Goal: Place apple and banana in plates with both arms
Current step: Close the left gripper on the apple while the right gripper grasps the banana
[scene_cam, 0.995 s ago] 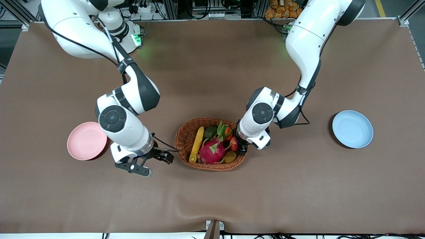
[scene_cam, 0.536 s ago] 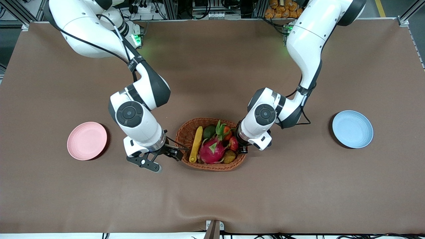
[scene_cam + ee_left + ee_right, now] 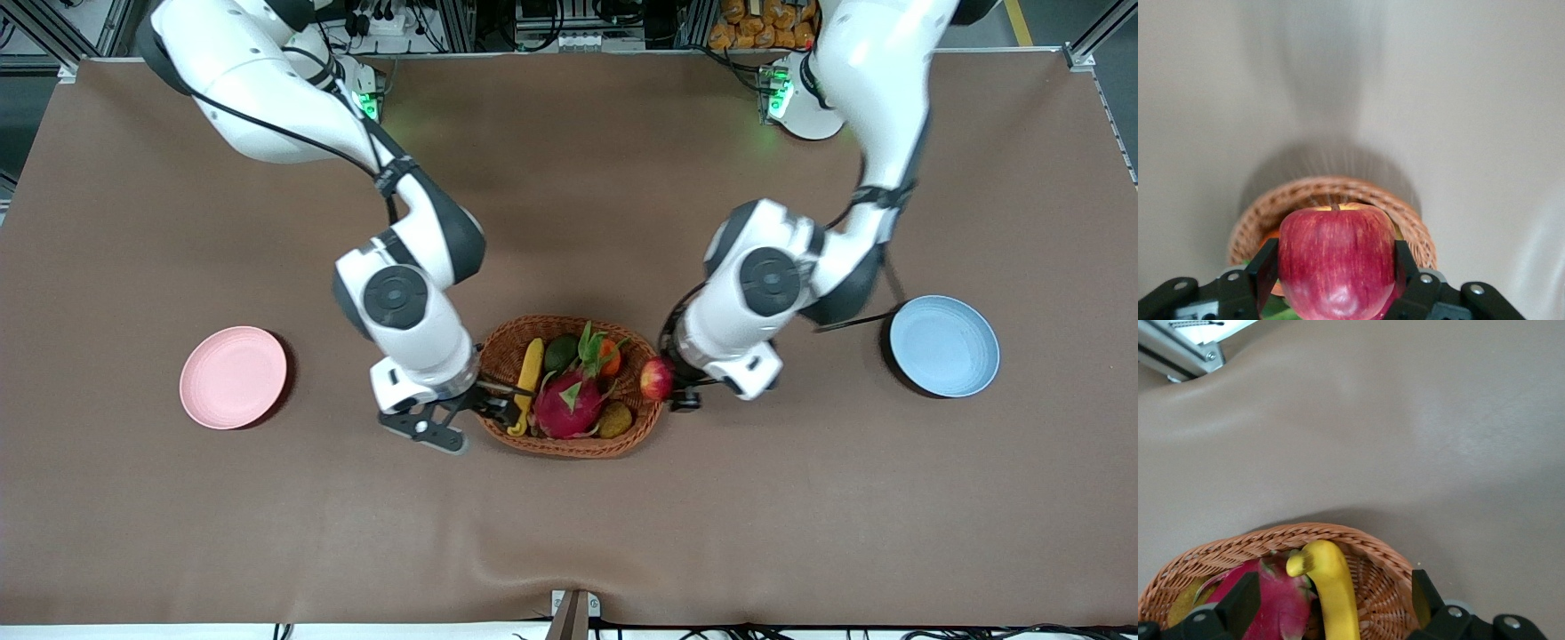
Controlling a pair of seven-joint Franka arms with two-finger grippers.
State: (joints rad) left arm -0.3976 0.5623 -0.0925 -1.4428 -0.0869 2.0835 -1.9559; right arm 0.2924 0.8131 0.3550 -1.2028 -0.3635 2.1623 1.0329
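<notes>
Open counter on both sides, crowded basket in the middle

My left end effector [image 3: 669, 384] is clamped on the apple [image 3: 657, 379] over the basket [image 3: 569, 444] rim, with bare counter [image 3: 800, 498] between it and the blue plate [image 3: 944, 346]. My right end effector [image 3: 484, 418], fingers spread, hovers above the banana [image 3: 526, 384]; the dragon fruit [image 3: 567, 404] crowds beside it. Bare counter leads to the pink plate [image 3: 233, 377].
</notes>
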